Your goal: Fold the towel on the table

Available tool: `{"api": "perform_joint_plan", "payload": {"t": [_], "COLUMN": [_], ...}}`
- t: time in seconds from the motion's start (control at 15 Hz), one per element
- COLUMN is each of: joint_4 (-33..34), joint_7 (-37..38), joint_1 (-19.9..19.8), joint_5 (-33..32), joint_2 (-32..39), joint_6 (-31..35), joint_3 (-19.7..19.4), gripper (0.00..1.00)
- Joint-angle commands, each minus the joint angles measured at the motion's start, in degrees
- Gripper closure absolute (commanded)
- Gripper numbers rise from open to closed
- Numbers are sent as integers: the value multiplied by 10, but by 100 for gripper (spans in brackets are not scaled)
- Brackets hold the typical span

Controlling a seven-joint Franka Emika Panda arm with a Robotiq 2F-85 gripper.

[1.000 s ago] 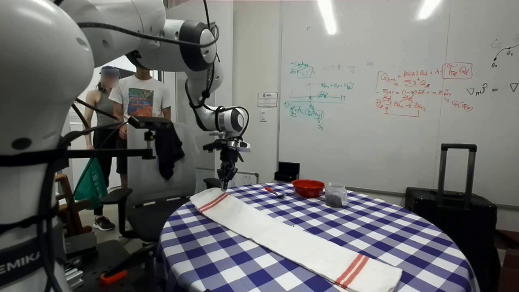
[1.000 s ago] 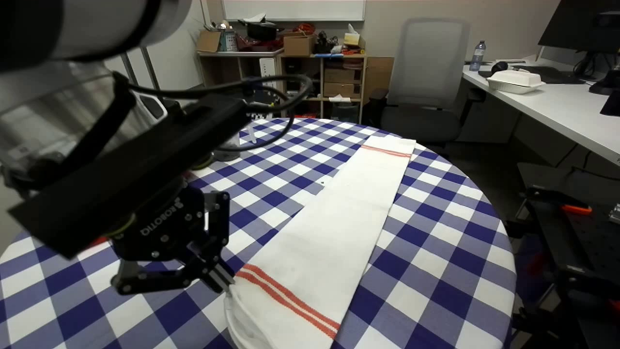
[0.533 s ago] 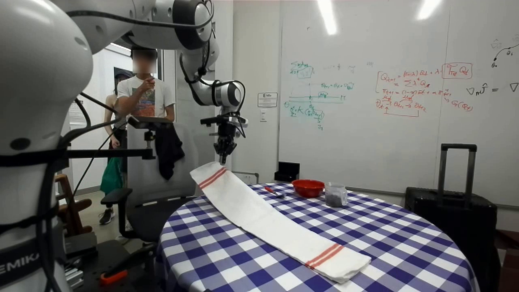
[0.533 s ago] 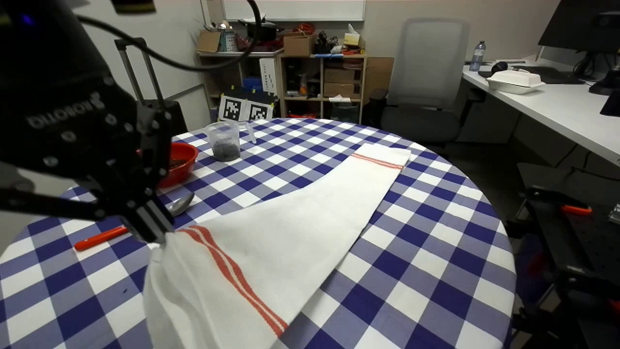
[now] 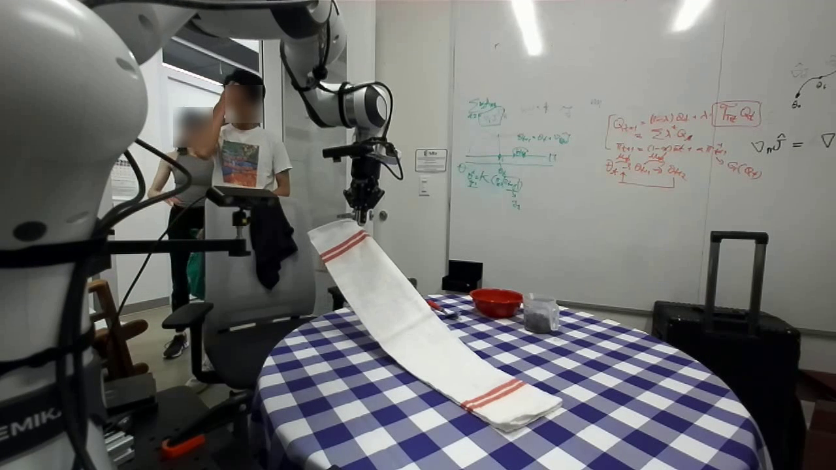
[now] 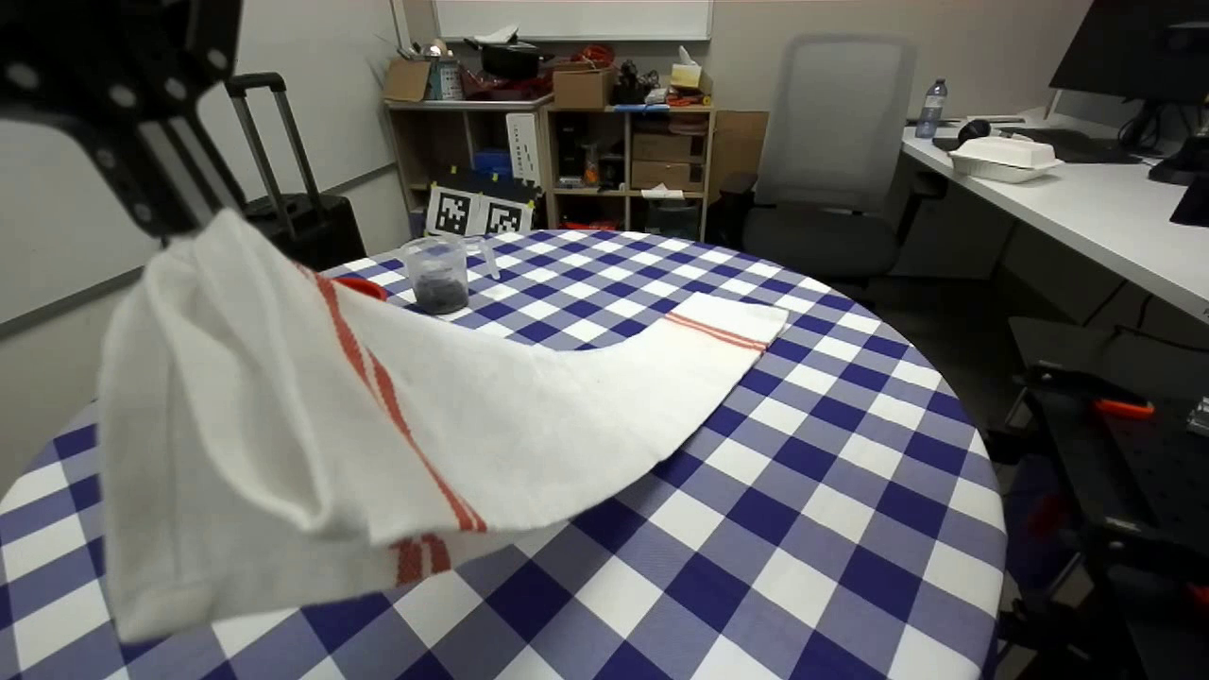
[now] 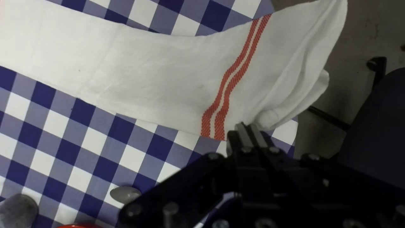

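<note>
Gripper [image 7: 246, 126]: jaws narrow, pinched on the cloth at one long edge; we see hardly any gap between the pads [image 7: 244, 136].
Towel [image 5: 405, 320]: near end aloft, just under the tool; middle slopes down and away from it; far end lies on the table [image 5: 366, 405], well apart from the gripper.
Feel: we judge the weave light, soft and limp, too slack to hold a shape; not fragile, with enough texture to resist slipping.
Grip spot: near a corner, just beside the red stripes [image 7: 227, 96], on their end side. The rest of that end droops from the tool in loose folds; we think a hold at mid-end would carry squarer.
Lower flap [image 6: 236, 571]: hangs below the tool with stripes of its own, seen in an exterior view. We read more than one layer, so this one may trail or land skewed.
Far end: we expect friction alone to pin it; a hard pull by the tool would likely drag the whole length.
Table rim: in the wrist view the free corner shows against the floor [image 7: 364, 34], outward of the gripper. A chair [image 5: 261, 307] shows behind that end, so we would not swing outward.
Held-edge side: spoon [image 7: 125, 194], red bowl [image 5: 496, 303] and clear cup [image 5: 541, 314] sit lower than the tool, spoon nearest.
Open room: bare table past the far end; we favour carrying inward, over the middle.
</note>
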Motion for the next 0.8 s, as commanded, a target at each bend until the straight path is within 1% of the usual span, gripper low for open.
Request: {"api": "perform_joint_plan", "payload": {"t": [0.0,0.53,0.73], "joint_4": [-15,-26,-41], "joint_7": [-31,-75,-98], "joint_1": [-15,-62,-83], "joint_5": [0,-5,-13], "joint_2": [-32,-74,-96], "joint_6": [-16,-44,-52], "joint_3": [0,-10,-16], "gripper": [100,100,100]}}
